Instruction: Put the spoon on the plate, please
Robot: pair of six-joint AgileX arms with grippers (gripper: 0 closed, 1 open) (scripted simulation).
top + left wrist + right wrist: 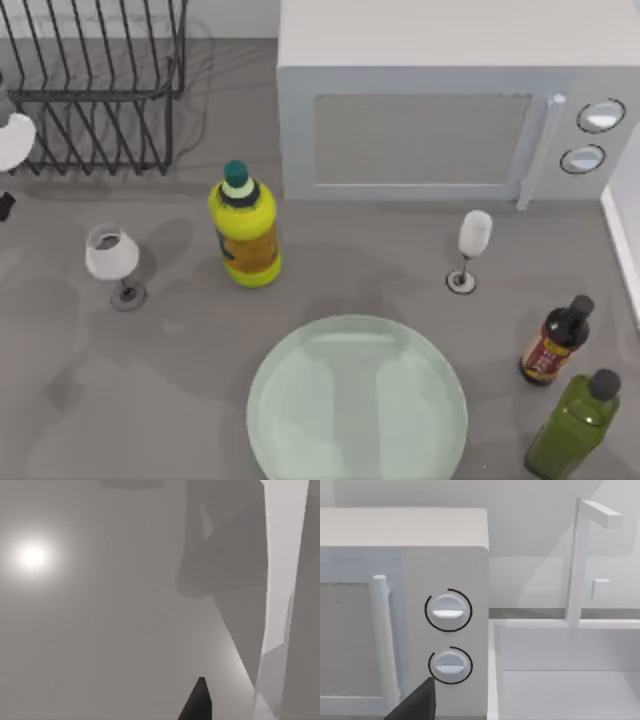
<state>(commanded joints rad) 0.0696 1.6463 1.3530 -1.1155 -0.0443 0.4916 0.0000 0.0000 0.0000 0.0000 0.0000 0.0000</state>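
The plate (357, 400), large, round, pale green and glassy, lies at the table's front middle with nothing on it. A white rounded shape (12, 140) is cut off by the top view's left edge beside the dish rack; I cannot tell whether it is the spoon. A dark tip of my left gripper (199, 704) shows in the left wrist view over the grey tabletop. A dark tip of my right gripper (420, 702) shows in the right wrist view, facing the microwave's knobs (448, 611), far from the plate.
A yellow bottle (244, 232) stands behind the plate on the left. Wine glasses stand at the left (112, 258) and right (473, 240). A dark bottle (556, 342) and a green bottle (578, 425) crowd the front right. Dish rack (95, 85), microwave (440, 100) and sink (565, 670) line the back.
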